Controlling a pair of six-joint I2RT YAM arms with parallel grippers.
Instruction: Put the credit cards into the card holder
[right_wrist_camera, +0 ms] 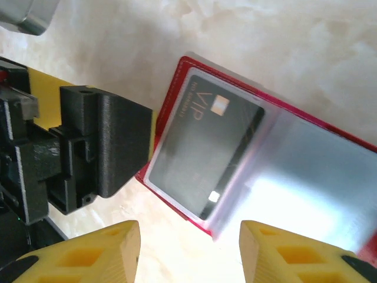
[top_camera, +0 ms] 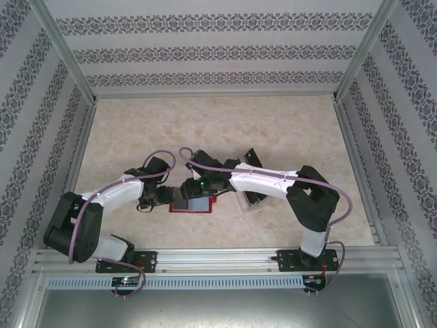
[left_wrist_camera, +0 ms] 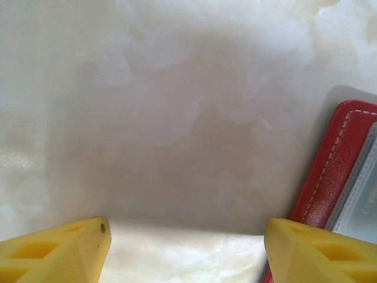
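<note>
The card holder [top_camera: 194, 205] lies open and flat on the table [top_camera: 225, 130], a little toward 6 o'clock from the table's middle in the top view, just ahead of both wrists. From above, the two grippers cover much of it, leaving its red rim and a pale grey inner panel in sight.

In the right wrist view, a dark credit card [right_wrist_camera: 206, 147] with "VIP" lettering and a small gold chip lies on the holder's left half under a hazy clear pocket. The plastic blurs the card's 5 o'clock corner, and I cannot tell whether it is fully seated. The holder's right half is washed out by glare and runs off the frame at 3 o'clock.

The right gripper [right_wrist_camera: 188, 250] hovers over the holder's 6 o'clock edge, its yellow fingers apart with nothing between them. The left gripper [left_wrist_camera: 187, 250] is likewise spread wide over bare table. Its finger [left_wrist_camera: 315, 250] on the 3 o'clock side overlaps the holder's red stitched edge, and the rest of the holder is cut off there. In the right wrist view, the left gripper's black body hides the holder's 9 o'clock edge, and contact cannot be judged.

A clear tray [top_camera: 250, 203] sits just at 3 o'clock of the holder, half hidden beneath the right arm [top_camera: 270, 183]. Its contents cannot be made out.
</note>
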